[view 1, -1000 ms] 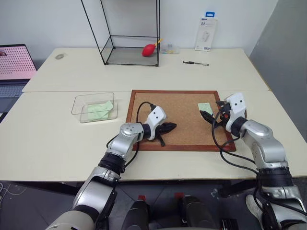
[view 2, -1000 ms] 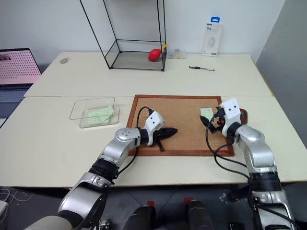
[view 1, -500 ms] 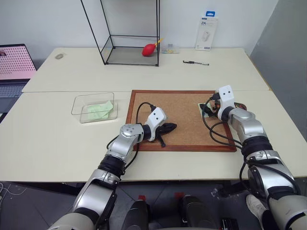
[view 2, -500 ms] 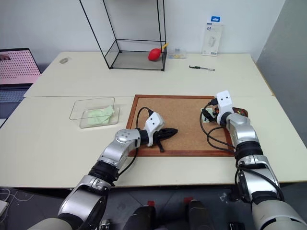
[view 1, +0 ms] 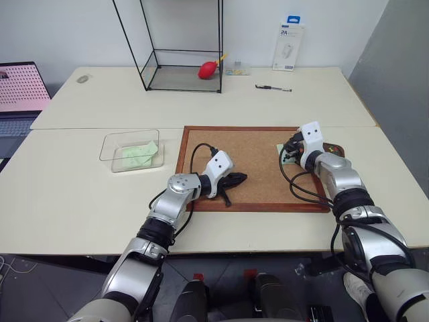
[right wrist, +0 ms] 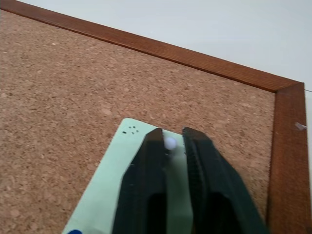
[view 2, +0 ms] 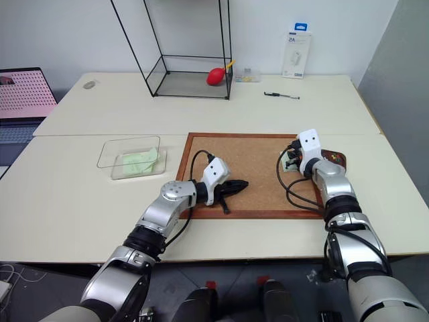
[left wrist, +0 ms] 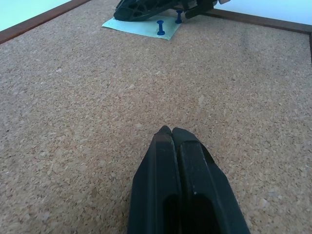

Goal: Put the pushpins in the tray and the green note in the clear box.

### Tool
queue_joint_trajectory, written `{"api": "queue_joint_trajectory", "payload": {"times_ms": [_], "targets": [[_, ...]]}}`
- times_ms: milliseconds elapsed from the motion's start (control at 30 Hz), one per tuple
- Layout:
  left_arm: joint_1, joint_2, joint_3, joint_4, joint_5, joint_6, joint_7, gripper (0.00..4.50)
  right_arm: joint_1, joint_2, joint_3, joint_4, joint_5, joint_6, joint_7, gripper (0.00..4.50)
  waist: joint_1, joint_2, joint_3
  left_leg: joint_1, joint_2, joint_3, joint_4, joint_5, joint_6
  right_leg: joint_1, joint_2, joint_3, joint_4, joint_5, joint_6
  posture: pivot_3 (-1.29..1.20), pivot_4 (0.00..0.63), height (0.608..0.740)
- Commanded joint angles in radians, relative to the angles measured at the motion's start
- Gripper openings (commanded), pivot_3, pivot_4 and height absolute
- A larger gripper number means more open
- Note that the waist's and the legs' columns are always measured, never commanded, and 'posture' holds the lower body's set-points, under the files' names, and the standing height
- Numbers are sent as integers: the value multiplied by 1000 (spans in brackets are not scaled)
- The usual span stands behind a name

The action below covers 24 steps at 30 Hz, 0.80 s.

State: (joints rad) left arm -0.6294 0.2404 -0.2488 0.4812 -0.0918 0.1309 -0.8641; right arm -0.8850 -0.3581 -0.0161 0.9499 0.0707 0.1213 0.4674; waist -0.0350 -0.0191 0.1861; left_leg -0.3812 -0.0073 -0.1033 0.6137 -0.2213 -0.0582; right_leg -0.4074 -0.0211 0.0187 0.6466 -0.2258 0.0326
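Note:
A pale green note lies pinned near the right edge of the corkboard. My right gripper rests on it, shut on a small pale-headed pushpin. Two blue pushpins stand in the note's near side. Just right of that gripper, the dark brown tray is partly hidden behind it. My left gripper lies shut and empty on the cork near the board's front left. The clear box sits left of the board with another green slip inside.
A tall black-framed glass case holding a red bulb stands at the back. A white package leans on the wall, with a pen near it. A laptop sits at the far left.
My right gripper moved forward and down onto the green note and went from open to shut around a pin. The left arm stayed still.

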Motion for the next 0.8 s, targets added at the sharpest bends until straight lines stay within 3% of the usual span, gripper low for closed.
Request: {"api": "queue_joint_trajectory", "payload": {"times_ms": [33,800], "targets": [[14,3,-6,-9,14,13,-6,0,-34,-17,-20,-18,-1,-19,-1,99,0,0,0,0,0,0,0,0,0,0,0,0,0,0,0,0,150,740],[10,13,-27,20,51,46,-29,0,69,-40,-78,-330,61,119,14,99,-4,1,0,1,0,0,0,0,0,0,0,0,1,0,0,0,150,740]]}}
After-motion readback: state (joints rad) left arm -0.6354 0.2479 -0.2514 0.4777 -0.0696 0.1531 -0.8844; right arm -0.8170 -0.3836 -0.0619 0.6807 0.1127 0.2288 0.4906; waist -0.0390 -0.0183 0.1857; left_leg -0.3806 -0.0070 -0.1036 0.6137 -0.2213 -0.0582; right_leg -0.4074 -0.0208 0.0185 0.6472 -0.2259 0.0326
